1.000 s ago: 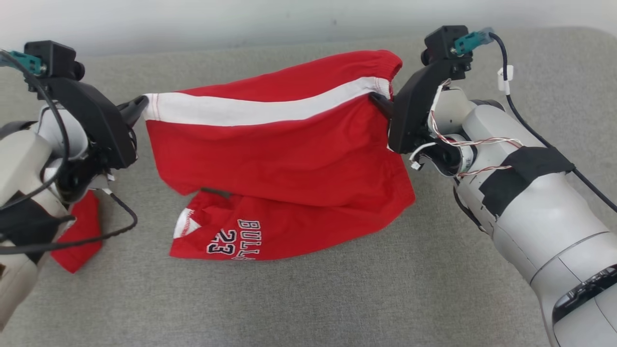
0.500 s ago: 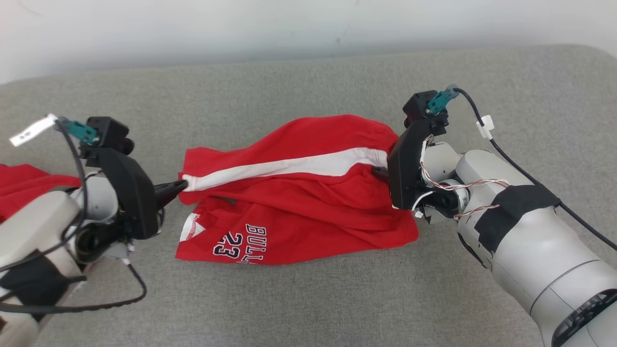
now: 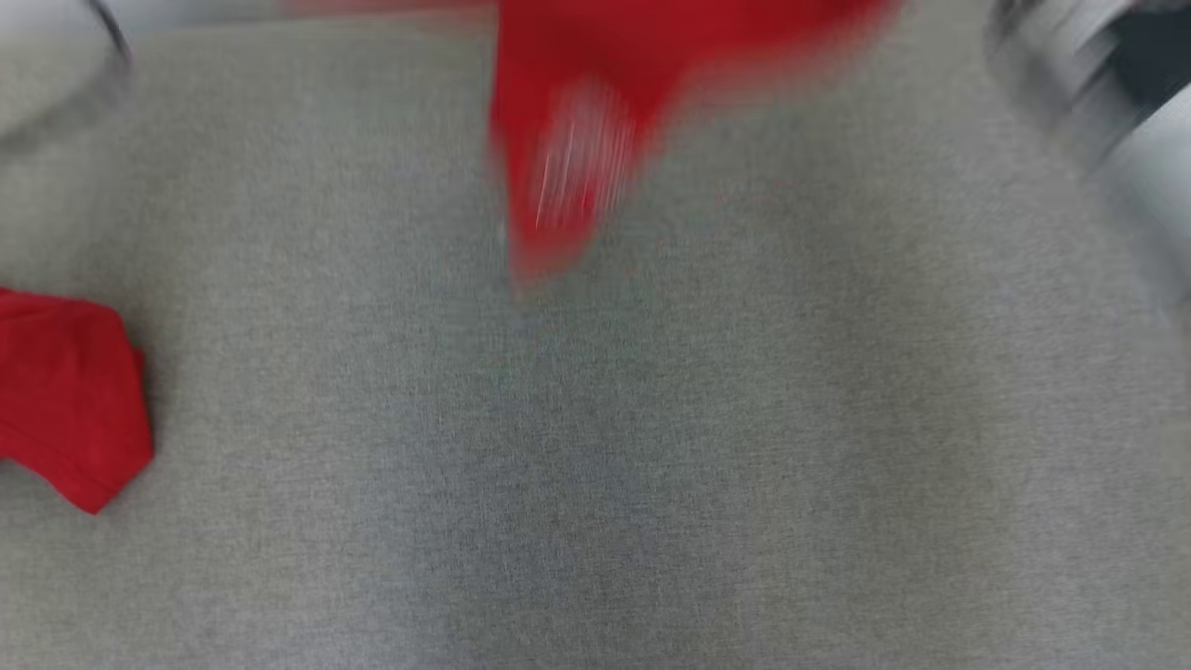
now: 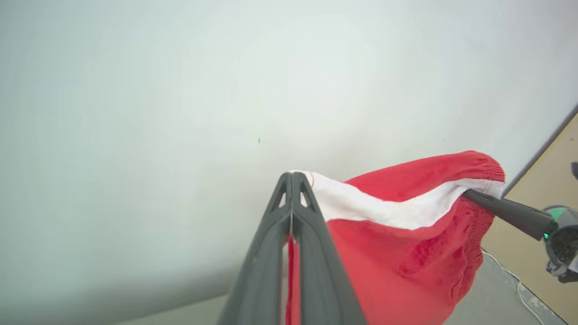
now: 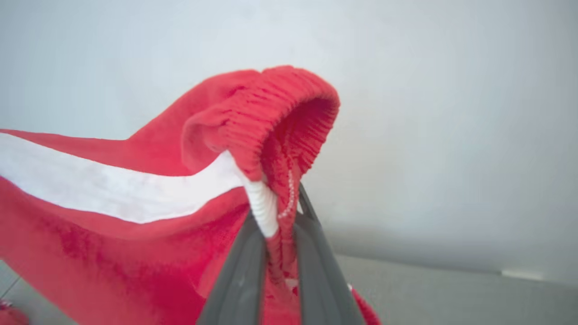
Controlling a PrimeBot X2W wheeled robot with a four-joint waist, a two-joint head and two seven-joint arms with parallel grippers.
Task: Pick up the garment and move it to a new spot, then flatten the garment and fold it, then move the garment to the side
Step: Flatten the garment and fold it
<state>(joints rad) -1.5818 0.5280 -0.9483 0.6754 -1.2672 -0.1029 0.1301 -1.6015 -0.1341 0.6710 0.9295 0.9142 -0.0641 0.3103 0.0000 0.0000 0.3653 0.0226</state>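
garment (image 4: 397,243) hangs clamped in both left gripper (image 4: 292,176) and right gripper (image 5: 277,212); one other red cloth (image 3: 65,391) lies apart.

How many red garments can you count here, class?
2. The white-striped shorts hang pinched between the left gripper and right gripper; a second red garment lies at the grey surface's left edge. Others may be hidden.

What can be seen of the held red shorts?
The shorts are red knit cloth with a white side stripe and a ribbed elastic waistband. They hang lifted, stretched between the left gripper, shut on the stripe's hem end, and the right gripper, shut on the waistband end. The head view blurs them.
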